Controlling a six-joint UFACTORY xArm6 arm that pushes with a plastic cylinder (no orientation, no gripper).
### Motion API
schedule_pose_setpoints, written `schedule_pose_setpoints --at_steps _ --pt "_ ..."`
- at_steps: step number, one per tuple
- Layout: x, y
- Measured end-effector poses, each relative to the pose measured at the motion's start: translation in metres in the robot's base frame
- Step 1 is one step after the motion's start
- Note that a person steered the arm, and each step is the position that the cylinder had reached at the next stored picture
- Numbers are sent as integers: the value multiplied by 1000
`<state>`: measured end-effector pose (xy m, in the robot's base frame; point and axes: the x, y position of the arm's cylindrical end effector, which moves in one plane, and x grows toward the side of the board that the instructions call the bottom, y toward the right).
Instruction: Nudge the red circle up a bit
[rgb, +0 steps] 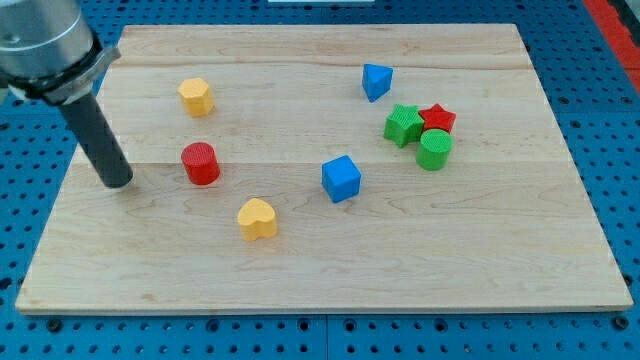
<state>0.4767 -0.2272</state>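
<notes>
The red circle (201, 164) is a short red cylinder standing on the wooden board (320, 270), left of the middle. My tip (119, 185) rests on the board to the left of the red circle and slightly lower in the view, about a block's width away and not touching it. The dark rod rises from the tip toward the view's top left corner.
A yellow hexagon block (196, 96) lies above the red circle. A yellow heart block (257, 218) lies below and right of it. A blue cube (341, 178) sits at mid-board. A blue triangle (376, 81), green star (403, 125), red star (437, 118) and green cylinder (434, 150) cluster at the right.
</notes>
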Motion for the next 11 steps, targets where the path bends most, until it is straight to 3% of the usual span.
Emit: schedule_pose_setpoints --at_steps 2,5,7,11 --pt "14 11" --pt "-10 33" --pt "0 60" --pt "1 56"
